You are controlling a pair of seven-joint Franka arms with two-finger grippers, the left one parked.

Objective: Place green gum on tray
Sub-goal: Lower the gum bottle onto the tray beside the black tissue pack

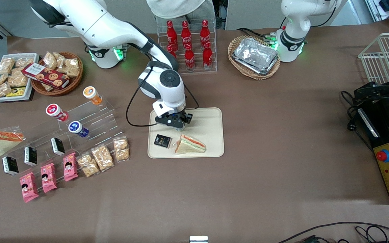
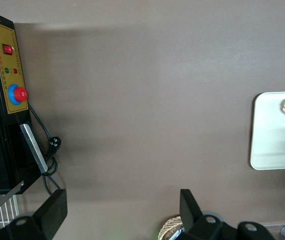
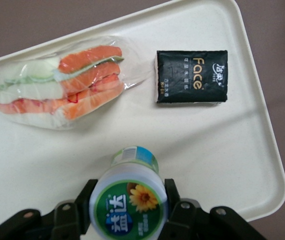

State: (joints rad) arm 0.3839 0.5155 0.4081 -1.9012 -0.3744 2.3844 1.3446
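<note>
The green gum is a small white bottle with a round green lid printed with a yellow flower. My right gripper is shut on the green gum, one finger on each side of its lid. It hangs over the cream tray, nearer the robot bases than the tray's other goods. In the front view the gripper sits above the tray and hides the bottle.
On the tray lie a wrapped sandwich and a black packet. A clear stepped stand holds a blue-lidded bottle, a red-lidded one and an orange-lidded one. Cola bottles and a basket of foil trays stand near the bases.
</note>
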